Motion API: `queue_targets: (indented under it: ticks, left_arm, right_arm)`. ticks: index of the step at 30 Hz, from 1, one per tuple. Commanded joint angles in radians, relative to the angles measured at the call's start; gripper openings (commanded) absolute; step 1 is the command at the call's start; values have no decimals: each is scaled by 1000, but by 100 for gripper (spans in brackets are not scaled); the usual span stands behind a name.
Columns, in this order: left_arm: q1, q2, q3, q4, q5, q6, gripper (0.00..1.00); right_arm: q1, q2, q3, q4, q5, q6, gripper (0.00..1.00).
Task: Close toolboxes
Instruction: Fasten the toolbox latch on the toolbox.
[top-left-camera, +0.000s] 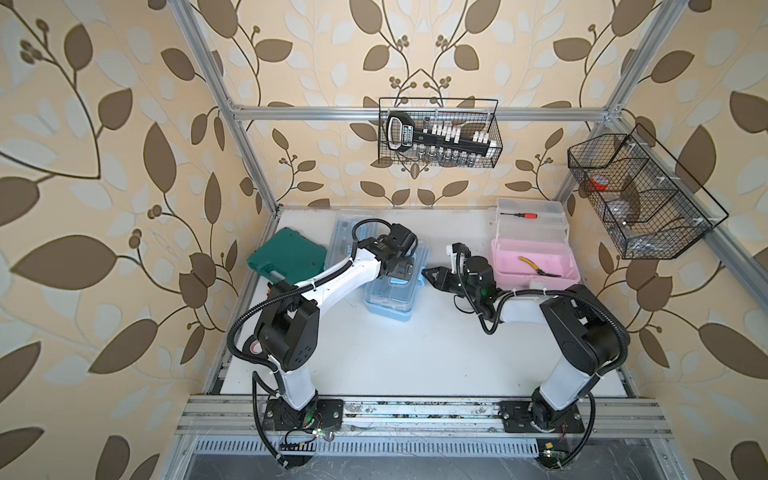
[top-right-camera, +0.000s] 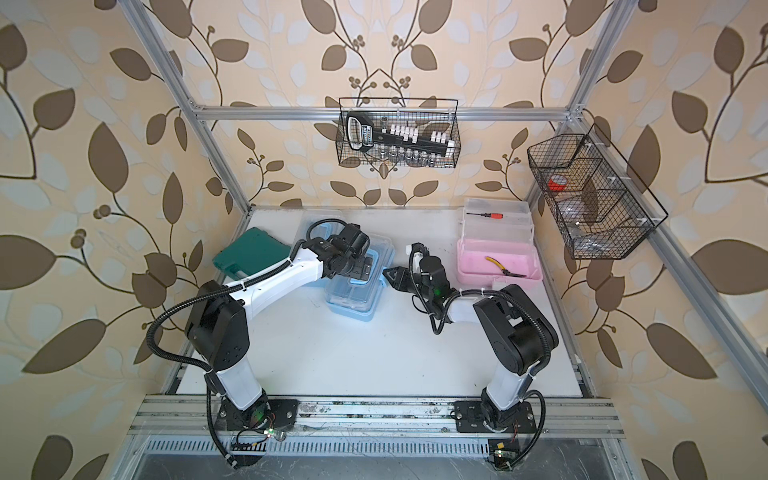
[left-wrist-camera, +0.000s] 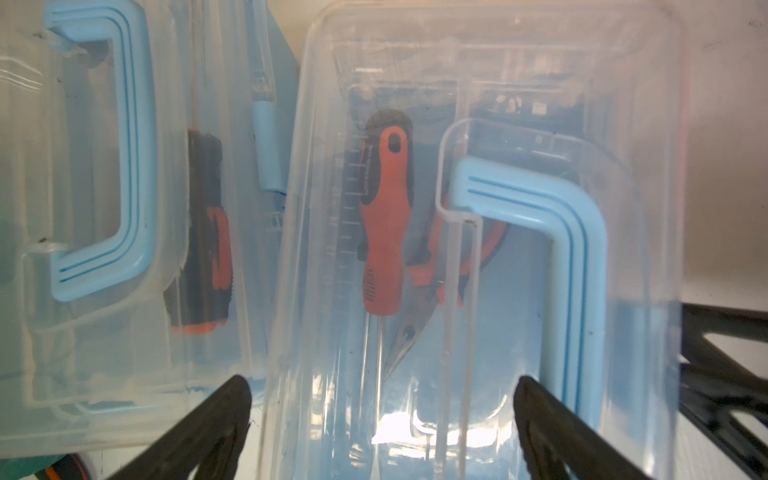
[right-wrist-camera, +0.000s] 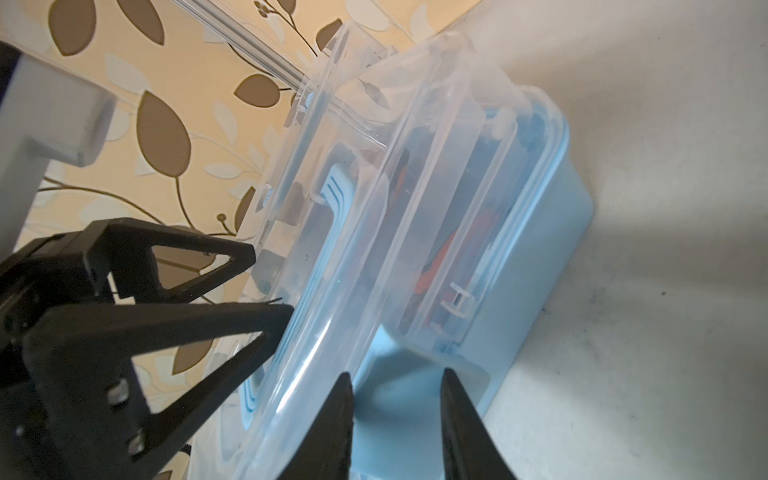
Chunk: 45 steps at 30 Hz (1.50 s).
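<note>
The white tabletop (top-left-camera: 415, 353) fills the frame, with the left arm (top-left-camera: 345, 274) and right arm (top-left-camera: 573, 324) reaching in from the near edge. Two black wire baskets hang above it, one on the far wall (top-left-camera: 440, 133) and one on the right (top-left-camera: 640, 195).

The pink toolbox (top-left-camera: 509, 254) sits at the far right with its clear lid (top-left-camera: 532, 208) thrown back and standing open. Yellow-handled pliers (top-left-camera: 536, 266) lie in the pink base. A dark green case (top-left-camera: 286, 255) lies shut at the far left.

Between them are the two blue ones. The far blue toolbox (top-right-camera: 324, 220) is partly hidden behind the left arm, and the near blue toolbox (top-left-camera: 388, 301) sits mid-table just in front of it. Both have their clear lids down.

The left claw (left-wrist-camera: 382, 382) hangs over the near blue toolbox's lid, spread as wide as it goes and holding nothing, beside the blue handle (left-wrist-camera: 573, 257).

The right claw (right-wrist-camera: 397, 374) is at that box's right end, parted only a little. The blue latch flap (top-left-camera: 420, 282) lies between its tips, and I see nothing clamped.

Through the lid shows an orange-and-black screwdriver (left-wrist-camera: 384, 216).
</note>
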Motion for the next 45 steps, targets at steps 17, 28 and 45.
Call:
queue_targets:
  ticks: [17,28,45]
  left_arm:
    - [-16,21,-43,-50,86,-2,99]
    - [-16,16,-49,-44,99,-1,99]
    - [-17,12,-49,-39,104,1,99]
  right_arm:
    - [43,67,-17,-13,-60,-11,29]
    - [40,91,-28,136,-108,62,28]
    - [29,-57,-91,-12,55,-30,47]
